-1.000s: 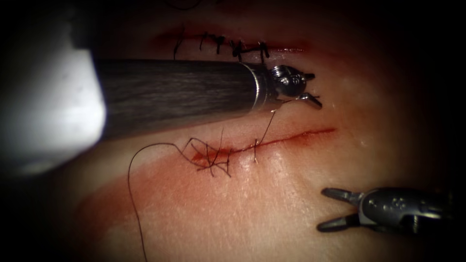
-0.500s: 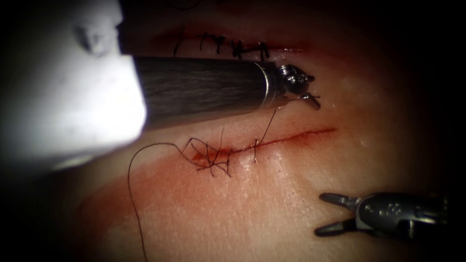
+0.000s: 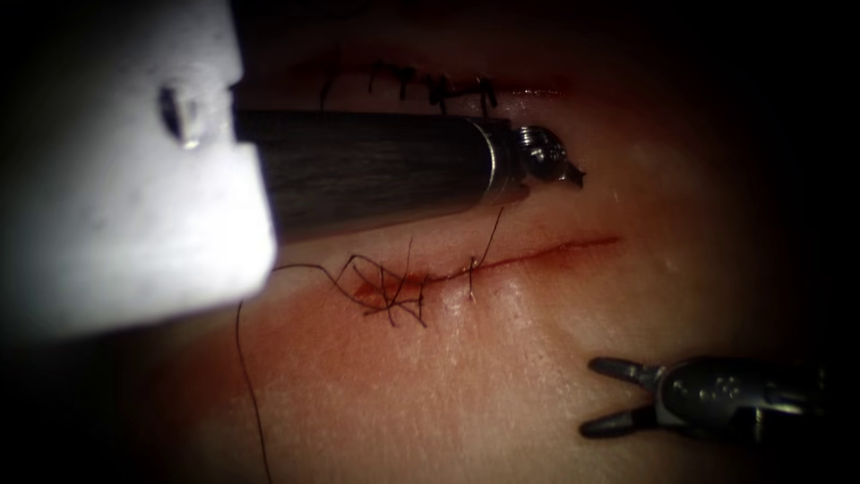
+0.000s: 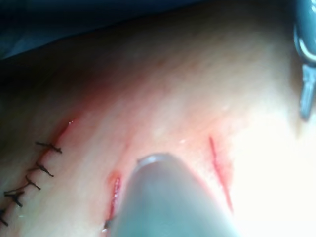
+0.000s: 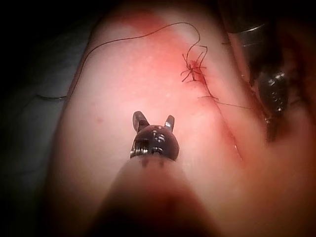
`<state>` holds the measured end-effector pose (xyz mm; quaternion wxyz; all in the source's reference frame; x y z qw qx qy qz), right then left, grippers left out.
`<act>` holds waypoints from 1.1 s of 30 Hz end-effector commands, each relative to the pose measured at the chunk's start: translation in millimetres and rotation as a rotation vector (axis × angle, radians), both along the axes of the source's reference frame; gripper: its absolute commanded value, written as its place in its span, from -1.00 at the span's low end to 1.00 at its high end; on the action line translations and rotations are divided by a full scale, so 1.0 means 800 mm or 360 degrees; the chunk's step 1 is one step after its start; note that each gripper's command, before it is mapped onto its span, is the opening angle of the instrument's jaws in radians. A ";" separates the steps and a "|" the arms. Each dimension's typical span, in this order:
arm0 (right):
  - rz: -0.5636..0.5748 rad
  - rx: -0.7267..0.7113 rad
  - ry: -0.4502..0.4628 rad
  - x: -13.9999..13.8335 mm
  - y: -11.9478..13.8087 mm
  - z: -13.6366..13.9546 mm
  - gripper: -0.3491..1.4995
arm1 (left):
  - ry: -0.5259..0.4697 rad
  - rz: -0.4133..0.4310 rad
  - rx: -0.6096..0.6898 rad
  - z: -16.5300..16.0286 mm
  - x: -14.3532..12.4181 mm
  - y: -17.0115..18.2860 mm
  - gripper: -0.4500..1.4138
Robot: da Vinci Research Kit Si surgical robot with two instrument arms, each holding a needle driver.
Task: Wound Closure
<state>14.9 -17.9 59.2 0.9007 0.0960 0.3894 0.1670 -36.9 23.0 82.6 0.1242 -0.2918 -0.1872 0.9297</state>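
Centrally, we see the thread (image 3: pixel 488 240) rising taut from the cut (image 3: pixel 537 254) in the tissue (image 3: pixel 502 376), steeply up and rightward, to the left tool (image 3: pixel 569 172) just above, whose jaws appear closed on it. We discern a curved needle at the left in the right wrist view. Knotted stitches (image 3: pixel 390 296) lie at the cut's left end. Well apart to the lower right, the right tool (image 3: pixel 614 394) hovers, jaws spread, holding nothing.

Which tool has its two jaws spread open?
The right arm's tool, below the cut: its jaws fork apart, holding nothing. The left arm's tool has its jaws together by the thread.
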 end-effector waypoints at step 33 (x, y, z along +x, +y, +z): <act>0.0439 0.0149 0.0210 0.0084 0.0128 0.0170 0.78 | -0.0353 -0.0174 -0.0014 -0.0116 0.0072 0.0004 -1.00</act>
